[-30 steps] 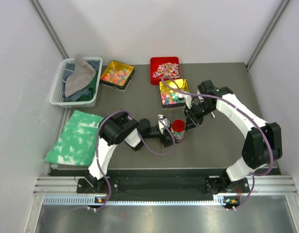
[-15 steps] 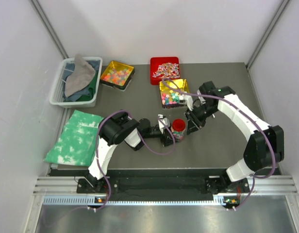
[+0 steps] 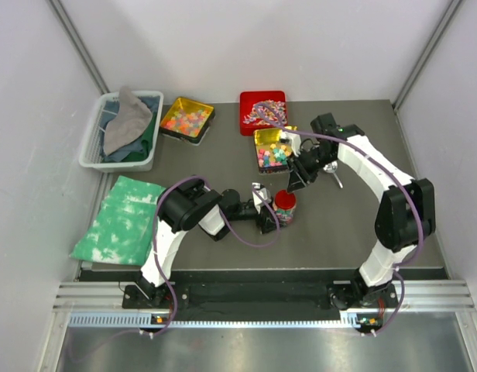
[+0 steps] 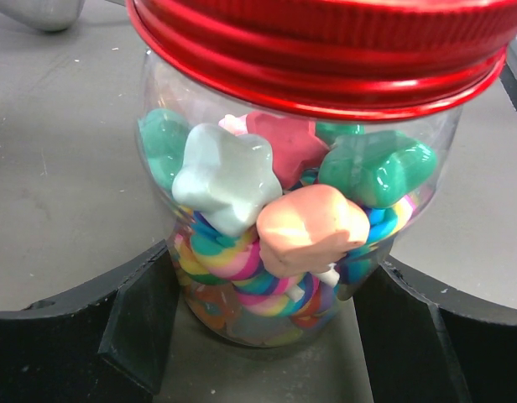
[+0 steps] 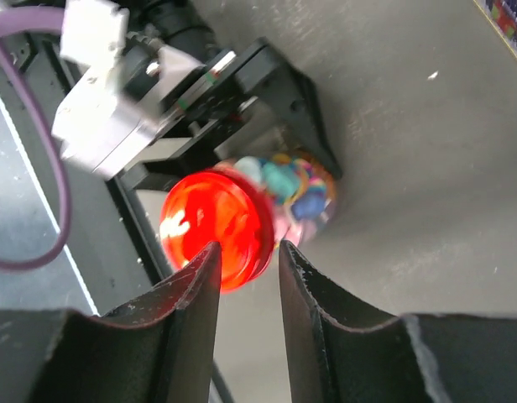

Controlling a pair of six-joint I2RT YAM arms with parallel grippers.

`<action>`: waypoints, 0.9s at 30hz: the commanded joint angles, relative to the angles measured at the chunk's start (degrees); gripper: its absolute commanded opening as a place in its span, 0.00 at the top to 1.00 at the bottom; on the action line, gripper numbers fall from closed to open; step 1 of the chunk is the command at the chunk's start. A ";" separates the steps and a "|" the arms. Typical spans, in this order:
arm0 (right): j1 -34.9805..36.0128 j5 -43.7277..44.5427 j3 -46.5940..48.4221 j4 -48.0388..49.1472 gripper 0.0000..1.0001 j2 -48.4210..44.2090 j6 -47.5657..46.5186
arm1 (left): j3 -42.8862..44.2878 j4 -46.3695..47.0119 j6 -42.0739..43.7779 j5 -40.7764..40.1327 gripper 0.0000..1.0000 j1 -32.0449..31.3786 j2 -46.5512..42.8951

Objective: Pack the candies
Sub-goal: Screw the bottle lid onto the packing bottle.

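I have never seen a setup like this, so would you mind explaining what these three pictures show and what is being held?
These are two robot arms bolted to a table. One camera looks down from above; the other two sit on the wrists, showing each arm's own pincer. On the table lie three trays of candies, a bin of cloths and a green cloth. The left pincer grips a jar of candies with a red lid on. The right pincer hovers near the lid, slightly open, holding nothing.

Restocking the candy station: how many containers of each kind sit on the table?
Gold square candy trays: 2
Red square candy tray: 1
Clear jar with red lid: 1
White plastic basket of cloths: 1
Total: 5
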 commanded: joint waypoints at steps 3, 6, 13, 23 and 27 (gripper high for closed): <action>1.67 -1.51 4.71 3.15 0.67 2.04 0.48 | -0.12 9.72 -0.93 -1.55 0.65 0.58 1.44; 2.11 -2.03 4.62 2.98 0.70 2.57 0.21 | -0.12 9.63 -1.01 -1.55 0.65 0.58 1.52; 3.25 -2.39 1.99 1.92 0.75 2.30 -1.02 | -0.03 9.63 -1.01 -1.29 0.65 0.58 1.44; 3.34 -0.90 -1.88 0.43 0.76 0.46 -2.16 | -0.03 9.37 -0.93 -1.37 0.65 0.58 1.35; 3.43 -0.63 -4.34 0.51 0.76 -1.47 -1.99 | -0.03 9.28 -1.01 -1.46 0.65 0.58 1.35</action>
